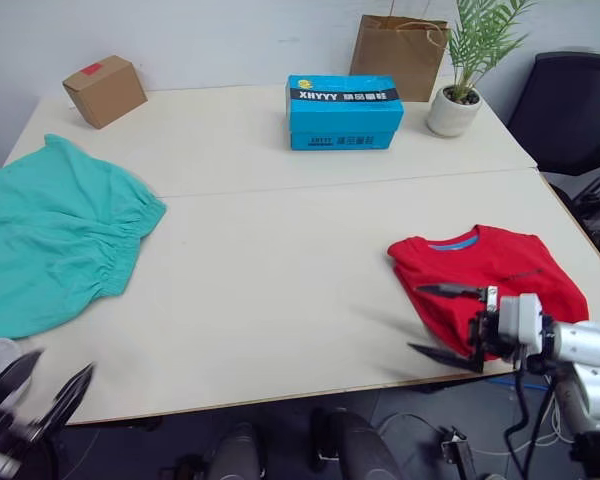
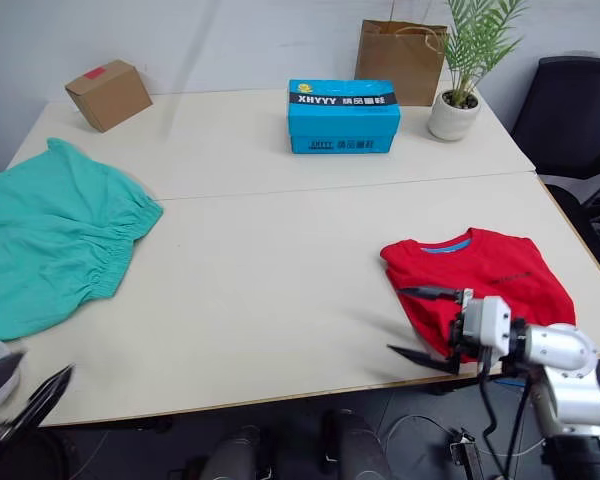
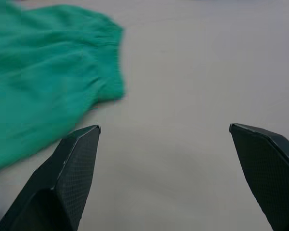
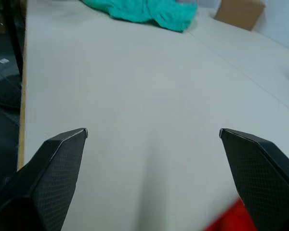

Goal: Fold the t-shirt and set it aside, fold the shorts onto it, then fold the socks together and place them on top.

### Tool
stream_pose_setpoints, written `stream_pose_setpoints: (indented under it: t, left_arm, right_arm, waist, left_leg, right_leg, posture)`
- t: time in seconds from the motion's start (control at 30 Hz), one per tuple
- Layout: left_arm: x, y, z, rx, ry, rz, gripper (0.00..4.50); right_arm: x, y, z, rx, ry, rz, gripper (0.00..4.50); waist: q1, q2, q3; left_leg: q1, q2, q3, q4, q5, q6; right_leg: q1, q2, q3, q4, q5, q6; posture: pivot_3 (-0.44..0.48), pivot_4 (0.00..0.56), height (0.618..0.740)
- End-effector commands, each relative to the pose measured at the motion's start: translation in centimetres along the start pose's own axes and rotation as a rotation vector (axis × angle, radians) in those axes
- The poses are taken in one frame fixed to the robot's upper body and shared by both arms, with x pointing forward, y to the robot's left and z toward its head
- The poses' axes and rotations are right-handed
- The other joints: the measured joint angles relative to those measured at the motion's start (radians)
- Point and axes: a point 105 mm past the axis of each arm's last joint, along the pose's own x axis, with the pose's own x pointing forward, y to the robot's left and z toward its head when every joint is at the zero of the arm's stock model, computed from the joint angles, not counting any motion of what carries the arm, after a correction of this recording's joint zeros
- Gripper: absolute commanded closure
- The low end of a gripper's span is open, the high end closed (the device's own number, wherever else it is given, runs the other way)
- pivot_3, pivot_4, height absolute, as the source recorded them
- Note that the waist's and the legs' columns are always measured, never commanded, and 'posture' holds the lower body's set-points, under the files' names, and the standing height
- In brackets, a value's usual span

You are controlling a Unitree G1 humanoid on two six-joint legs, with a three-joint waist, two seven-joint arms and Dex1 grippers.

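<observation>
The folded t-shirt (image 1: 490, 275) is lying at the table's (image 1: 280, 260) near right edge, blue neckband facing the far side. The right gripper (image 1: 450, 322) is hovering over the shirt's near left part, jaws spread wide and holding nothing. The shorts (image 1: 55, 235) are lying spread flat at the left edge. The left gripper (image 1: 42, 385) is hanging at the near left corner, just short of the shorts, jaws likewise wide apart and empty. A blue box (image 1: 342, 111) is sitting at the far side.
</observation>
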Motion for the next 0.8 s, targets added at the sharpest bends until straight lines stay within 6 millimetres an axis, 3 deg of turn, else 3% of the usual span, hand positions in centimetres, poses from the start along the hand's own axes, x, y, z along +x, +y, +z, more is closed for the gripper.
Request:
stream_pose_setpoints:
  t: [0.03, 0.13, 0.2, 0.23, 0.27, 0.3, 0.33, 0.37, 0.4, 0.43, 0.47, 0.5, 0.67, 0.8]
  left_arm:
    - [-3.7, 2.1, -0.3, 0.004, 0.074, 0.209, 0.0]
    - [-4.2, 2.3, 0.0, -0.018, 0.052, 0.238, 0.0]
    - [-3.0, 1.8, 0.7, -0.014, 0.034, 0.199, 0.0]
    - [-2.2, 1.5, 0.8, -0.002, 0.038, 0.174, 0.0]
    - [-1.2, 1.1, 1.1, 0.012, 0.045, 0.143, 0.0]
    - [-0.1, 0.8, 1.4, 0.035, 0.054, 0.11, 0.0]
    - [1.1, 0.6, 1.9, 0.072, 0.059, 0.085, 0.0]
    - [2.3, 0.5, 2.4, 0.098, 0.058, 0.069, 0.0]
    - [3.6, 0.3, 3.1, 0.127, 0.057, 0.048, 0.0]
    - [4.7, 0.1, 3.5, 0.16, 0.064, 0.028, 0.0]
    - [5.6, -0.1, 3.9, 0.185, 0.075, 0.007, 0.0]
    - [6.5, -0.1, 4.3, 0.198, 0.077, -0.006, 0.0]
    - [10.7, 0.7, 6.2, 0.296, 0.11, -0.044, 0.0]
    - [12.3, 2.1, 6.1, 0.4, 0.218, -0.074, 0.0]
  right_arm:
    - [0.5, 0.8, 0.6, -0.01, -0.05, 0.006, 0.02]
    - [1.0, 0.8, 0.7, 0.002, -0.064, 0.0, 0.02]
    - [1.7, 0.9, 1.0, -0.001, -0.078, 0.012, 0.02]
    - [2.0, 0.9, 1.2, -0.003, -0.085, 0.019, 0.02]
    - [2.4, 0.8, 1.4, -0.001, -0.099, 0.019, 0.02]
    - [2.8, 0.7, 1.7, -0.005, -0.108, 0.024, 0.02]
    - [3.2, 0.6, 1.9, -0.006, -0.114, 0.024, 0.02]
    - [3.5, 0.5, 2.2, -0.009, -0.119, 0.02, 0.02]
    - [3.8, 0.2, 2.4, -0.019, -0.12, 0.006, 0.02]
    - [4.0, -0.1, 2.5, -0.021, -0.121, -0.009, 0.02]
    - [4.1, -0.3, 2.6, -0.024, -0.12, -0.022, 0.02]
    - [4.2, -0.5, 2.7, -0.029, -0.118, -0.034, 0.02]
    - [4.5, -0.7, 3.1, -0.036, -0.114, -0.067, 0.02]
    - [4.8, -0.9, 3.7, -0.041, -0.127, -0.102, 0.02]
  waist:
    - [0.001, -0.001, 0.0]
    - [0.008, 0.001, 0.001]
    - [0.005, 0.001, 0.002]
    - [-0.003, 0.01, 0.0]
    - [-0.006, 0.035, -0.007]
    - [0.004, 0.023, -0.013]
    - [0.015, 0.017, -0.007]
    - [0.016, -0.009, -0.001]
    - [0.023, -0.012, 0.004]
    - [0.03, -0.009, 0.007]
    - [0.029, -0.006, 0.005]
    - [0.029, -0.004, 0.004]
    - [0.01, -0.006, 0.003]
    - [-0.017, -0.006, 0.003]
  left_leg:
    - [0.0, 0.0, 0.0, 0.001, -0.002, 0.001]
    - [0.0, -0.002, -0.001, 0.006, -0.004, -0.002]
    - [0.0, -0.002, -0.005, 0.009, -0.004, -0.003]
    - [-0.001, -0.002, -0.013, 0.01, -0.005, -0.003]
    - [-0.008, 0.002, -0.028, 0.011, -0.005, -0.003]
    - [-0.025, 0.024, -0.04, 0.007, -0.005, -0.002]
    - [-0.032, 0.029, -0.032, -0.007, 0.004, 0.004]
    - [-0.004, 0.027, 0.001, -0.019, 0.015, 0.007]
    - [0.012, 0.005, 0.009, -0.017, 0.013, 0.003]
    - [0.013, -0.006, 0.0, -0.006, 0.011, 0.0]
    - [0.011, -0.009, -0.012, -0.008, 0.016, -0.018]
    - [0.008, -0.013, -0.028, -0.011, 0.02, -0.022]
    - [0.006, -0.011, -0.028, -0.012, 0.015, -0.015]
    - [0.003, -0.01, -0.027, -0.012, 0.014, -0.013]
  right_leg:
    - [0.0, 0.0, 0.0, 0.0, -0.002, 0.0]
    - [0.001, 0.0, 0.0, 0.0, -0.005, -0.001]
    - [0.002, 0.003, 0.0, -0.006, -0.009, -0.011]
    - [0.002, 0.007, -0.001, -0.017, -0.006, -0.014]
    - [0.008, 0.024, -0.002, -0.044, 0.006, -0.013]
    - [0.024, 0.045, -0.005, -0.079, 0.032, -0.016]
    - [0.031, 0.027, -0.006, -0.017, 0.014, -0.006]
    - [0.032, -0.007, -0.004, 0.051, -0.038, 0.006]
    - [0.054, -0.036, 0.031, 0.05, -0.096, 0.043]
    - [0.057, -0.033, 0.039, 0.054, -0.118, 0.046]
    - [0.059, -0.03, 0.044, 0.056, -0.114, 0.04]
    - [0.058, -0.029, 0.044, 0.058, -0.11, 0.04]
    - [0.058, -0.028, 0.045, 0.055, -0.103, 0.047]
    - [0.058, -0.029, 0.044, 0.051, -0.1, 0.049]
  posture:
    - [0.0, 0.15, 0.74]
    - [0.0, 0.15, 0.74]
    - [0.0, 0.15, 0.74]
    - [0.0, 0.15, 0.74]
    - [0.0, 0.15, 0.74]
    - [0.0, 0.15, 0.74]
    - [0.0, 0.15, 0.74]
    - [0.0, 0.15, 0.74]
    - [0.0, 0.15, 0.74]
    - [0.0, 0.15, 0.74]
    - [0.0, 0.15, 0.74]
    - [0.0, 0.15, 0.74]
    - [0.0, 0.15, 0.74]
    - [0.0, 0.15, 0.74]
